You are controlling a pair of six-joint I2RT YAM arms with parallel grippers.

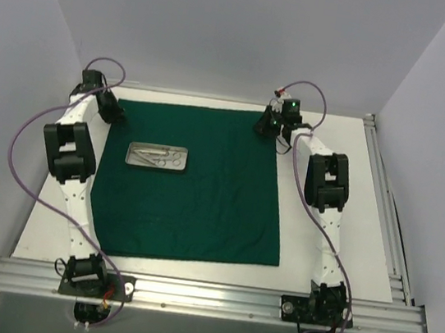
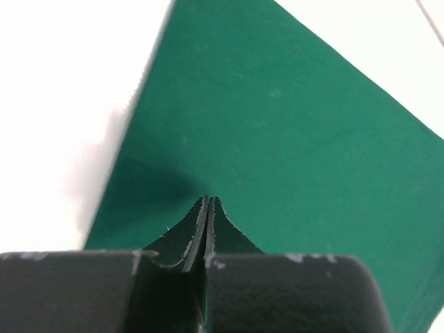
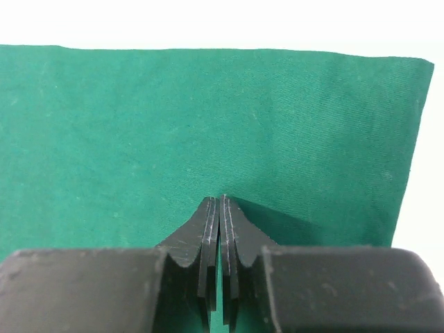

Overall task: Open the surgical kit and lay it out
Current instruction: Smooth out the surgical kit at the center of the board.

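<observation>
A dark green cloth [image 1: 191, 183] lies spread open and flat on a white table [image 1: 362, 236], seen from above, covering most of the middle of the surface. Its far edge runs close to the back of the table, and its near edge stops short of the metal rail [image 1: 204, 296] where the two arms are bolted. On the far left part of the cloth sits a small shiny rectangular metal tray [image 1: 157, 157], its long side running left to right. Slim steel instruments [image 1: 162, 156] lie inside it, too small to tell apart. The left end effector [image 1: 112, 111] is at the far left corner of the cloth, and the right end effector [image 1: 266, 127] is at the far right corner, so the two are well apart with the cloth's far edge between them. In the left wrist view, the two black fingers [image 2: 198, 229] are pressed together, pointing over green cloth close to its left edge, with white table beside it. In the right wrist view, the fingers [image 3: 232, 229] are likewise pressed together above the cloth, near its right edge. Whether either pair of fingertips touches the fabric cannot be told.
</observation>
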